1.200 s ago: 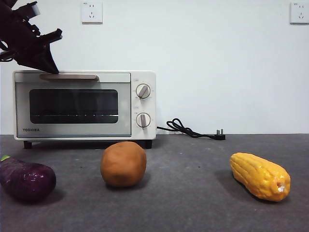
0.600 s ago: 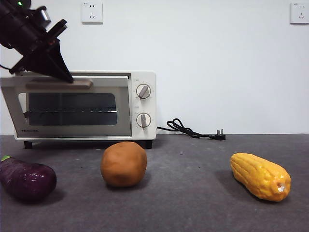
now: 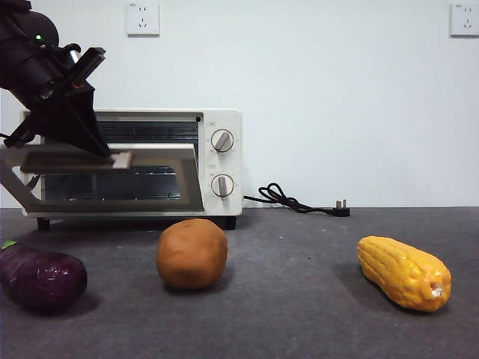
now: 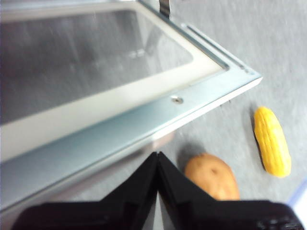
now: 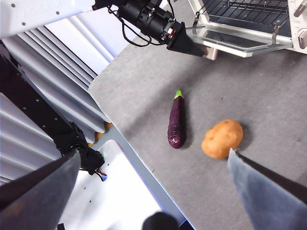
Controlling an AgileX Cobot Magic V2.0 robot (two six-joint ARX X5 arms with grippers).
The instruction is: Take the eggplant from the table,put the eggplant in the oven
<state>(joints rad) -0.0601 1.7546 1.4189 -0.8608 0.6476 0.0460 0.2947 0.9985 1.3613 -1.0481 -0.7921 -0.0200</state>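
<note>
Front view | left hand point(image 3: 112, 155) closed empty, pressing on oven point(image 3: 221, 161) door handle | eggplant point(image 3: 41, 278) well below on table point(image 3: 299, 299)

Dark grey table point(image 3: 299, 314) bearing an oven, three vegetables and a power cord.

The matte, felt-like surface spans the full width of the front view. At its rear left stands the cream-white oven point(image 3: 221, 161), raised on short dark feet. The black cord point(image 3: 288, 200) trails from beside the oven along the back edge and ends in a plug lying flat. In the foreground three items rest well apart: the purple eggplant point(image 3: 41, 278) at the left edge, green stem tip pointing away from the camera; the round brown potato point(image 3: 191, 253) near the centre, in front of the oven; the yellow corn cob point(image 3: 404, 272) at the right, lying on its side.
</note>
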